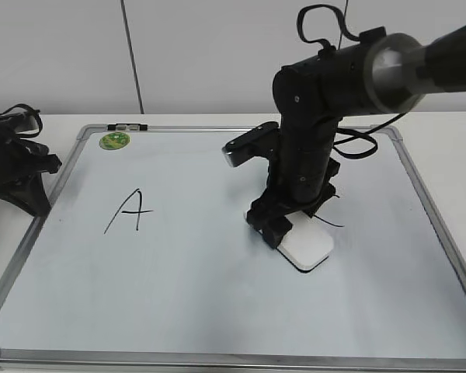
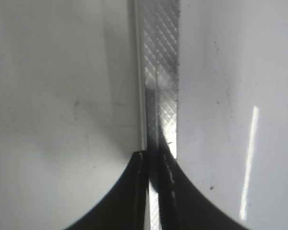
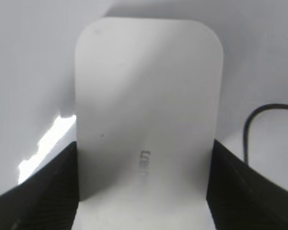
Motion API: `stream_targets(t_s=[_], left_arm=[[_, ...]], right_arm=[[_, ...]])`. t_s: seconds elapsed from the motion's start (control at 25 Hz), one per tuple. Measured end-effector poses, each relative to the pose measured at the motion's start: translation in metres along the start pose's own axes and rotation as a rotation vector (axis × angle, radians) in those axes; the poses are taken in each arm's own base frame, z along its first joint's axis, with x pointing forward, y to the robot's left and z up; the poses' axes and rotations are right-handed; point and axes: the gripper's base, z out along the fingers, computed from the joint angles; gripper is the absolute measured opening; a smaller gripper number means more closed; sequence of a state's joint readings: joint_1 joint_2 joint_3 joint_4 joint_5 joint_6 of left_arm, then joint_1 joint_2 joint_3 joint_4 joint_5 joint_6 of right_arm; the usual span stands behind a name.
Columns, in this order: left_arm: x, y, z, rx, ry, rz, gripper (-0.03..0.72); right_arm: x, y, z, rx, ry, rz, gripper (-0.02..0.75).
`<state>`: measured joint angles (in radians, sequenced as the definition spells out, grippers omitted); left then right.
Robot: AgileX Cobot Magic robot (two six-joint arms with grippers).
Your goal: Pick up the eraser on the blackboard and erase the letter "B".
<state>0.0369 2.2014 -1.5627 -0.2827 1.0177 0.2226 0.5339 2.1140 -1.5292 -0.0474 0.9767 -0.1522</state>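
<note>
The white blackboard (image 1: 217, 295) lies flat on the table. My right gripper (image 1: 283, 225) is shut on the flat white eraser (image 1: 309, 247), which sits on the board right of the middle. In the right wrist view the eraser (image 3: 146, 96) fills the space between both jaws (image 3: 144, 163). No whole letter "B" shows. Only a short curved black stroke (image 1: 332, 223) shows beside the eraser, also in the right wrist view (image 3: 252, 122). My left gripper (image 1: 27, 190) is shut and empty at the board's left edge, over the silver frame (image 2: 158, 96).
A black "A" (image 1: 132, 210) is drawn on the left half of the board. A round green sticker (image 1: 114, 141) sits at its top left corner. The right arm's cable (image 1: 357, 148) hangs over the board's top right.
</note>
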Motion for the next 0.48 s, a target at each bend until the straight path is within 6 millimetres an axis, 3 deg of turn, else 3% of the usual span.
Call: stream_targets(t_s=[0.32, 0.48], left_arm=[[0.0, 0.0, 0.0, 0.0, 0.0, 0.0, 0.011], [0.0, 0.0, 0.0, 0.0, 0.0, 0.0, 0.011]], right_arm=[[-0.003, -0.03, -0.006, 0.046, -0.028, 0.015, 0.552], [-0.018, -0.028, -0.036, -0.017, -0.074, 0.008, 0.552]])
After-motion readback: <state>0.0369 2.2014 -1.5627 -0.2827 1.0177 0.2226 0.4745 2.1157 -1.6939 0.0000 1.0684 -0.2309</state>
